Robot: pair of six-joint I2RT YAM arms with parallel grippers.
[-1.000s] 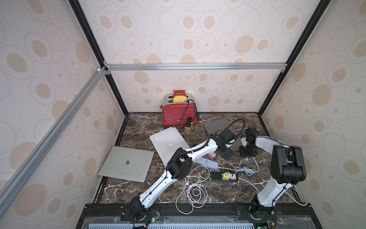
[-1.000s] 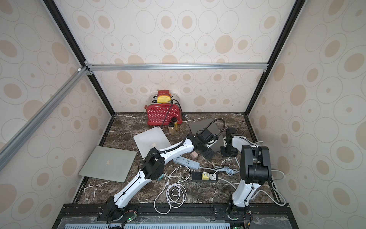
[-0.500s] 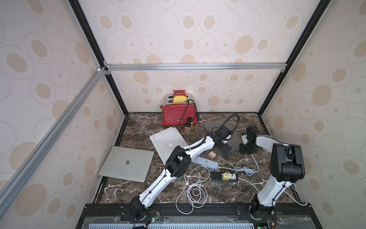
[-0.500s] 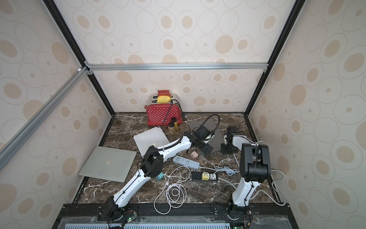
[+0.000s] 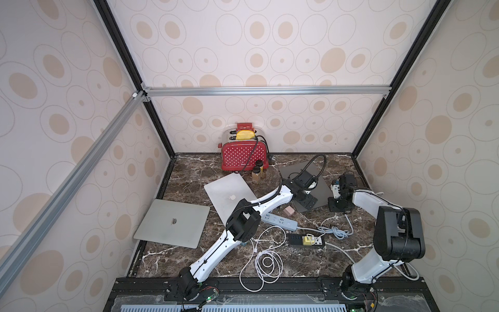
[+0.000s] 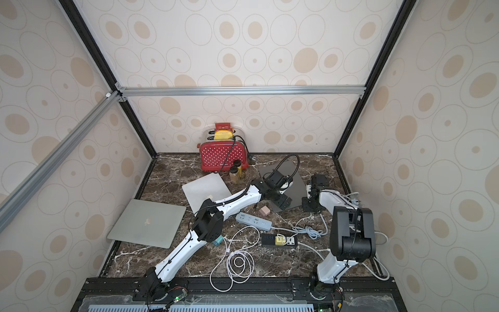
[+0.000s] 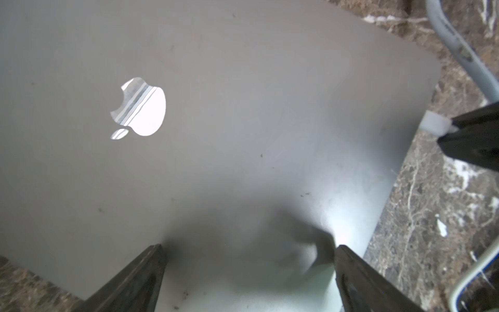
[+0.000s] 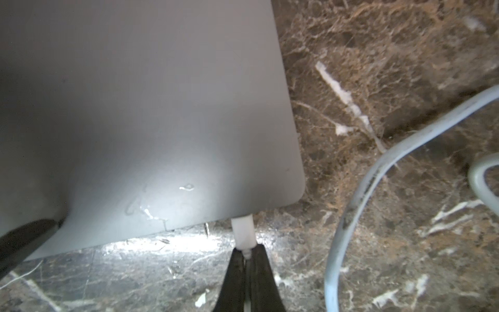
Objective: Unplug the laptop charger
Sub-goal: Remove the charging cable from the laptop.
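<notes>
Walls: cream panels (image 5: 270,40) on three sides, printed with beige ovals and thin grey rings.
Frame: black corner posts (image 5: 121,51); silver rail (image 5: 264,90) across the back, another along the left.
Floor: dark brown marble tabletop (image 5: 189,173), white-veined.
Light: soft, even.

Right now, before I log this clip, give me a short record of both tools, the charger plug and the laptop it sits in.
grey laptop: closed, flat on the marble table
charger plug: white, seated in the laptop's edge near a corner
right tool: shut on the plug's rear end
left tool: open, spread above the laptop's lid
task state: not yet unplugged
</notes>
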